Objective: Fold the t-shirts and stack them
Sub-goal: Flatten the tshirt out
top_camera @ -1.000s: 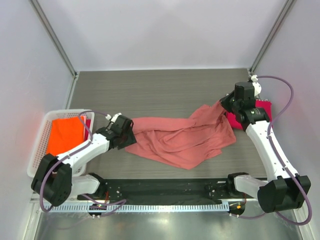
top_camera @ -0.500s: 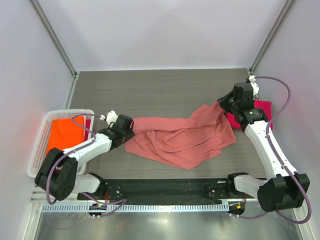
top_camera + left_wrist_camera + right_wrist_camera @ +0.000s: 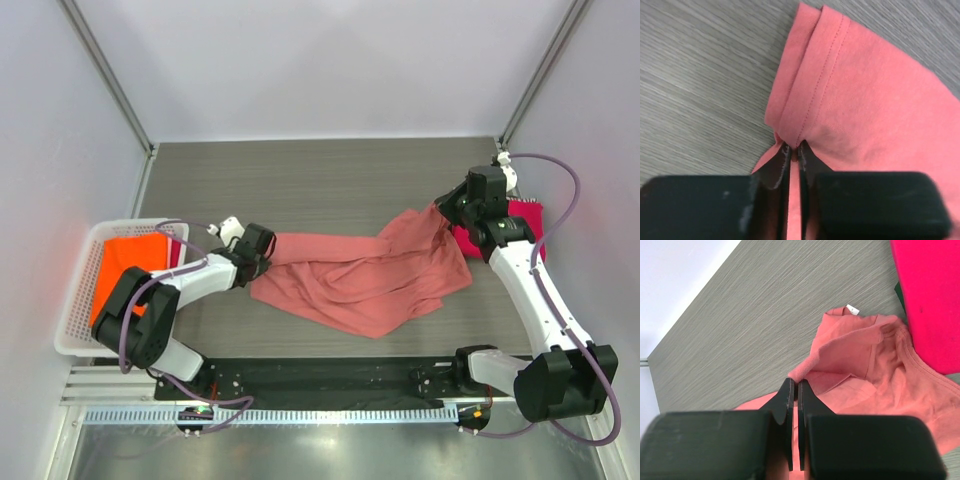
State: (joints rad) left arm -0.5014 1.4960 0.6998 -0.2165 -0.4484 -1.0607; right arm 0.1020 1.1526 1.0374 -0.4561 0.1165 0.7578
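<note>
- A salmon-pink t-shirt (image 3: 360, 280) lies rumpled and unfolded across the middle of the grey table (image 3: 300, 180), drawn out between the two arms.
- The left gripper (image 3: 794, 150) has its jaws pinched nearly together on the stitched hem at the shirt's left end, low against the tabletop.
- The right gripper (image 3: 794, 385) has its jaws pressed together on the shirt's right end beside the collar, where a small white label shows. From above, the cloth rises off the table toward it.
- A magenta t-shirt (image 3: 525, 215) rests flat at the right edge, just beside the right gripper and the pink cloth.
- An orange t-shirt (image 3: 130, 265) sits in the white lattice basket (image 3: 75, 310) at far left.
- The step in hand looks like spreading the pink shirt before folding. The next move likely calls for both arms to lift and pull apart evenly, smoothing the bunched middle without dragging the magenta shirt.
</note>
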